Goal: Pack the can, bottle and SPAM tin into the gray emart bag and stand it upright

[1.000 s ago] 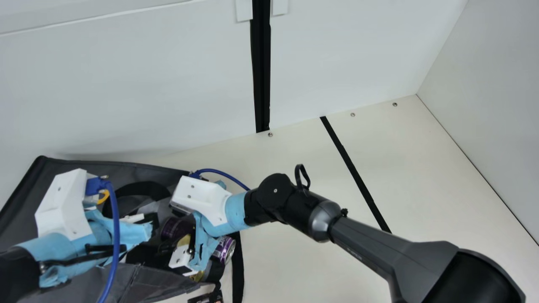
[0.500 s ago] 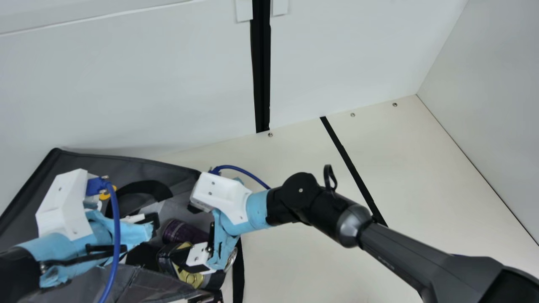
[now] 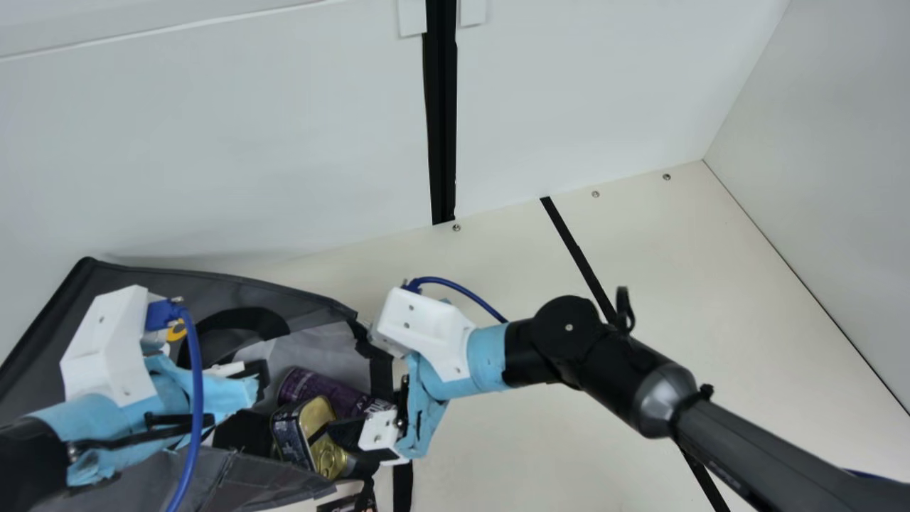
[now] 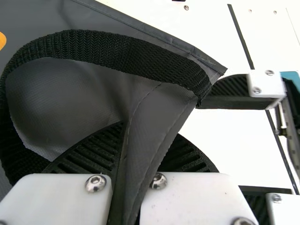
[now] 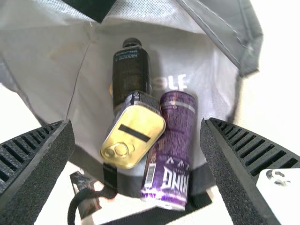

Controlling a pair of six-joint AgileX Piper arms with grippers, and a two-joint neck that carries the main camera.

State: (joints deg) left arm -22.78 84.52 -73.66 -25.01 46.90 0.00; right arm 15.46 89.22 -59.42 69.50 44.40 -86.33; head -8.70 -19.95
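My left gripper [image 3: 220,391] is over the gray bag [image 3: 178,284] in the main view. In the left wrist view my left gripper [image 4: 125,140] is shut on a fold of the bag's edge beside a black handle. My right gripper [image 3: 348,430] is at the bag's mouth; in the right wrist view, my right gripper [image 5: 137,125] stands open, its fingers wide apart. Between and beyond them, the dark bottle [image 5: 131,75], gold-ended tin [image 5: 136,133] and purple can [image 5: 171,140] lie together in the bag, the can's lower end at the mouth.
A black strap [image 3: 402,483] hangs from the bag's mouth onto the cream table [image 3: 498,441]. Near it at the lower edge is a small dark printed piece [image 3: 348,503]. White walls [image 3: 213,142] stand behind the bag and at the right.
My right arm has moved right, away from my left one, uncovering more of the tin and can. The bag's upper edge has spread to the right. My left arm has kept still.
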